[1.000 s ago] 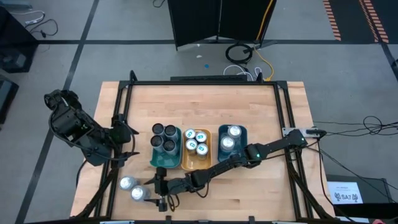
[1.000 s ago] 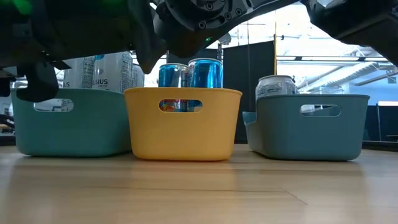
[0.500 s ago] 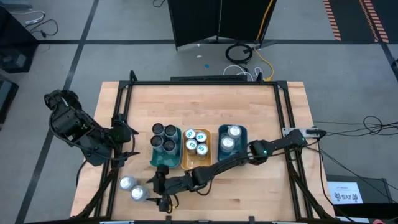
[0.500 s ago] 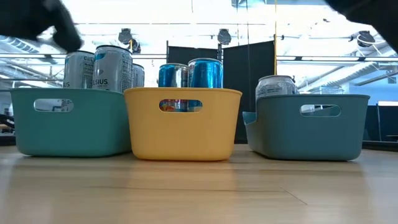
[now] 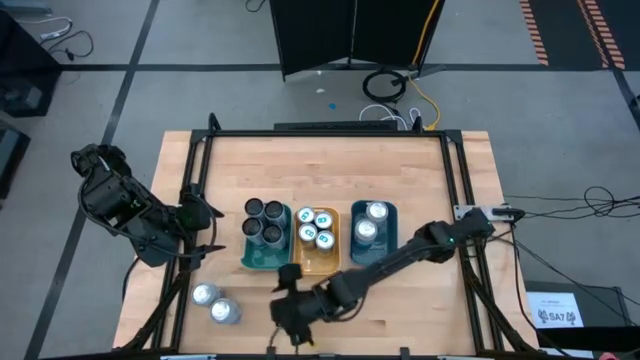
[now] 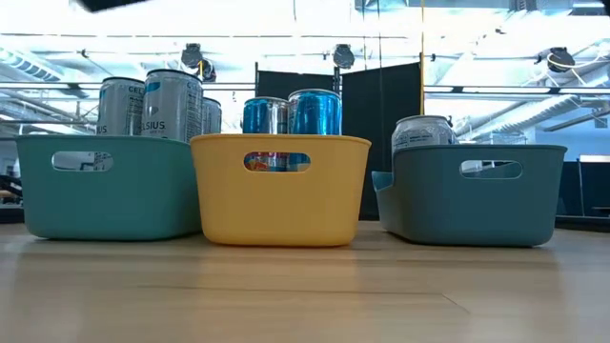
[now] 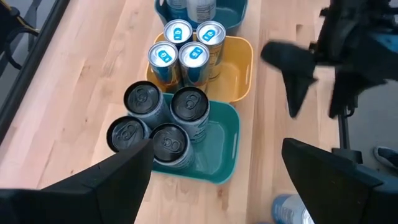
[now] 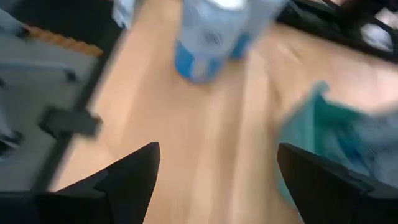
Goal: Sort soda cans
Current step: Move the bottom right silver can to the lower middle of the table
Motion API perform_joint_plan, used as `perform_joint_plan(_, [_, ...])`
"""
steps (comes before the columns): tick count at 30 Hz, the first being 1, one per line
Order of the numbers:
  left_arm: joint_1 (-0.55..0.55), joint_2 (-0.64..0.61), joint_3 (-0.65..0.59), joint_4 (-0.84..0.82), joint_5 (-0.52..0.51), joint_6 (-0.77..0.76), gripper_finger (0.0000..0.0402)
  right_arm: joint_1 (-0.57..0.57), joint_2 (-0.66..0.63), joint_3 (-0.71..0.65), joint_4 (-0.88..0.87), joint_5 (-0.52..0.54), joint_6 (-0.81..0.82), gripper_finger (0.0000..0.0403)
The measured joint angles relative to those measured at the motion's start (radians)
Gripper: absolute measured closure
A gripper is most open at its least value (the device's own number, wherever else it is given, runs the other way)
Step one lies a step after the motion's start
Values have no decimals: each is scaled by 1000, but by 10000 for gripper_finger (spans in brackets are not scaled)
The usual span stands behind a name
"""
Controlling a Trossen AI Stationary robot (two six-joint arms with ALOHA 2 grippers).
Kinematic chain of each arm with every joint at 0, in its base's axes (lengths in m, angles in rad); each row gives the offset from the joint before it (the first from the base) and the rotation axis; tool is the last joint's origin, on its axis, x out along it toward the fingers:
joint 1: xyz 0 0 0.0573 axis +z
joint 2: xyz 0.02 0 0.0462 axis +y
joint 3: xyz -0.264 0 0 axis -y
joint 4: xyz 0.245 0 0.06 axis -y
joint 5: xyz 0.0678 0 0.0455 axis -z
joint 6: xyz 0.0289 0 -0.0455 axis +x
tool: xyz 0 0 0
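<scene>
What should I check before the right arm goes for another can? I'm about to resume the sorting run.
1. Right gripper open and empty: ok, fingers spread, nothing between them.
2. Loose cans still to sort: ok, two stand on the table at its front left.
3. Path to them clear: ok, bare wood between gripper and cans.
4. Left gripper out of the way: ok, open, parked left of the teal tray.
5. Room in the blue tray: ok, it holds only two cans.
6. Which tray suits the loose cans: cannot tell.
</scene>
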Motion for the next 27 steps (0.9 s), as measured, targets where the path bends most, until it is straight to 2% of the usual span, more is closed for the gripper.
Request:
perform_joint_plan(7, [0, 0, 0, 2, 0, 0, 37, 101, -78, 0, -313, 334, 144, 85])
perform_joint_plan(19, [0, 0, 0, 2, -28, 0, 37, 176, -129, -3, -763, 413, 451, 85])
perform_joint_plan(23, [0, 0, 0, 2, -31, 0, 37, 216, -129, -45, -876, 498, 599, 85])
perform_joint_plan(27, [0, 0, 0, 4, -31, 0, 37, 264, -144, -151, -887, 569, 737, 85])
